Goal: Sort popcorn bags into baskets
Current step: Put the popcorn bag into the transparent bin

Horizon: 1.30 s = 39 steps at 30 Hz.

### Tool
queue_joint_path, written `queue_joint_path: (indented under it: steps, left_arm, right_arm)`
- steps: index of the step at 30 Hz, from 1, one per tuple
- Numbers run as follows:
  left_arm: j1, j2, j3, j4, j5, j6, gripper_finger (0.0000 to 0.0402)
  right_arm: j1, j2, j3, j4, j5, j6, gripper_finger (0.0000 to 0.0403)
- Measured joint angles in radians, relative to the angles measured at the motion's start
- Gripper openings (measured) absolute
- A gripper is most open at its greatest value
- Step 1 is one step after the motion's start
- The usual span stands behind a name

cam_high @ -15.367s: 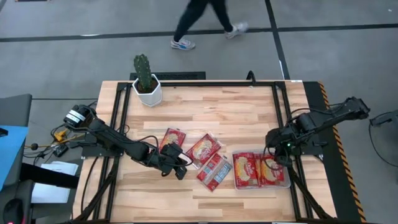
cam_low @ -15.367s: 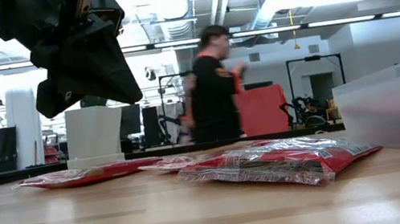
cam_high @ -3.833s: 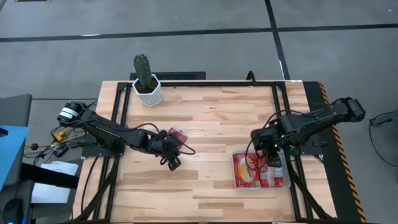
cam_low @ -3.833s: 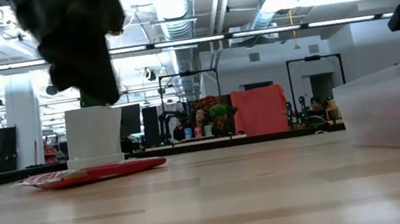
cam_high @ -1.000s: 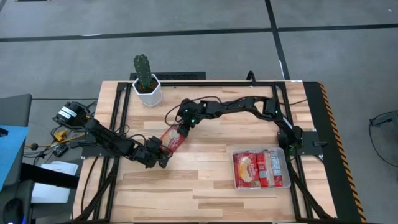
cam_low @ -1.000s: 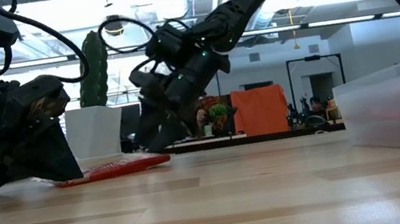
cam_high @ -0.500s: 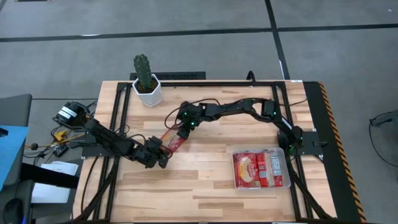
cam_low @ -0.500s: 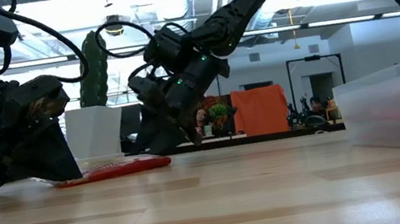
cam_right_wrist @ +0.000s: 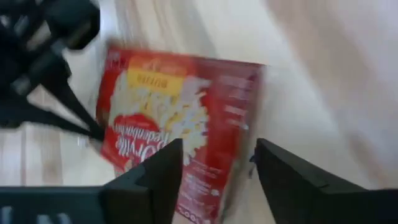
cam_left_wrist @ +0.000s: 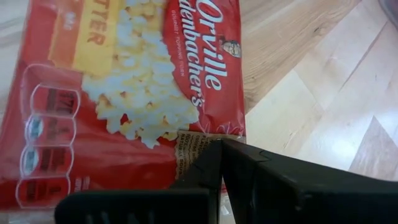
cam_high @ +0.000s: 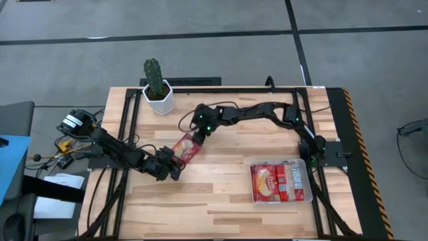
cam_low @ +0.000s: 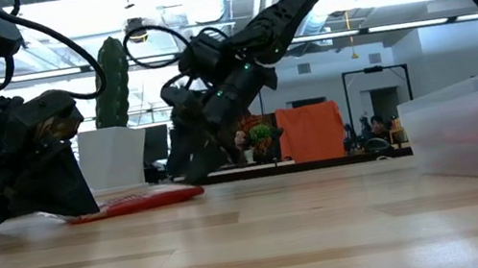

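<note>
Backs released right tool (cam_high: pixel 198 134) slightly off the last loose bag (cam_high: pixel 186 148), keeps left tool (cam_high: pixel 176 160) clenched on its corner, leaves only this one for the tray (cam_high: pixel 309 182).

Hidden and cut-off parts

The left gripper (cam_left_wrist: pixel 214 180) covered the popcorn bag's (cam_left_wrist: pixel 124 93) near edge, the frame cropped its far end, and the right wrist view was blurred.

I'm seeing a pale wooden tabletop (cam_high: pixel 227 201) with a black frame running along its edges. One red popcorn bag (cam_high: pixel 186 148) is lying flat left of centre, a clear basket (cam_high: pixel 308 179) holding more red bags is sitting near the right edge, and a white cactus pot (cam_high: pixel 158 100) is standing at the far left corner.
</note>
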State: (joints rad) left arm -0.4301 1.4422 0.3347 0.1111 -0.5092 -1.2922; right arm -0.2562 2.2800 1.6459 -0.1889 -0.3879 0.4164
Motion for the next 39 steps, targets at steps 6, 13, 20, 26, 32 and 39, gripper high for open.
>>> queue_joint_path:
  steps: [6, 13, 20, 26, 32, 39]
  left_arm:
    - [0.0, 0.0, 0.0, -0.001, -0.01, 0.001, 0.0]
    - [0.0, 0.0, 0.0, -0.001, -0.011, 0.0, 0.0]
    - [0.0, 0.0, 0.0, 0.0, -0.008, 0.005, 0.0]
    - [0.0, 0.0, 0.0, 0.002, -0.009, 0.015, 0.0]
    - [0.009, 0.0, 0.0, 0.022, 0.005, 0.024, 0.0]
    - [0.014, 0.002, -0.001, 0.101, 0.019, 0.062, 0.0]
  right_arm:
    - [0.021, 0.0, 0.0, 0.006, 0.047, -0.026, 0.0269]
    - [0.005, 0.0, 0.0, -0.033, 0.083, -0.025, 0.0274]
    - [-0.035, -0.003, 0.0, -0.026, 0.05, -0.006, 0.0274]
    - [0.011, 0.014, 0.001, -0.031, -0.023, -0.015, 0.0274]
    - [0.072, 0.016, 0.0, -0.014, -0.011, -0.033, 0.027]
    - [0.11, 0.016, 0.0, -0.032, 0.049, -0.032, 0.0165]
